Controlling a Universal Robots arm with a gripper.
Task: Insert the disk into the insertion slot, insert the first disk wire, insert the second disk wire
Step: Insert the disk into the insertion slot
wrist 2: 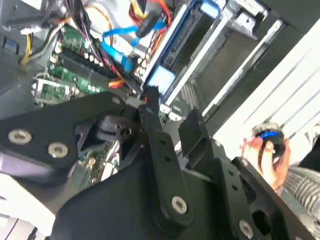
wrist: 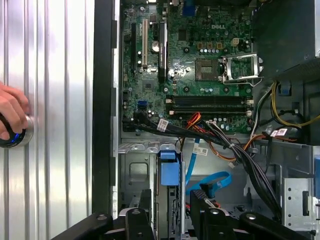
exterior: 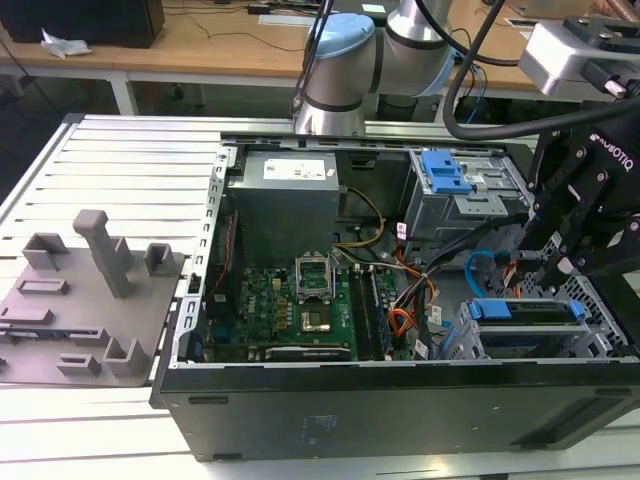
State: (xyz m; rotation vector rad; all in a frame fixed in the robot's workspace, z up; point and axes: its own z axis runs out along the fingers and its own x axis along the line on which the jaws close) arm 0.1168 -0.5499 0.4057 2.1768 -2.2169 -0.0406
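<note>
Here, end effector [exterior: 548, 262]: released, fingers spread, low at the exterior view's right.
Disk [wrist: 169, 175]: seated edge-up in the insertion slot [wrist: 135, 172], just below the end effector, between its fingers, not gripped.
Disk look: bright blue caddy around a narrow grey edge.
Second disk wire [wrist: 212, 181]: light-blue loop beside the disk.
Hand [wrist: 11, 112]: on a round button [wrist: 14, 137] on the tabletop [wrist: 55, 75].
</note>
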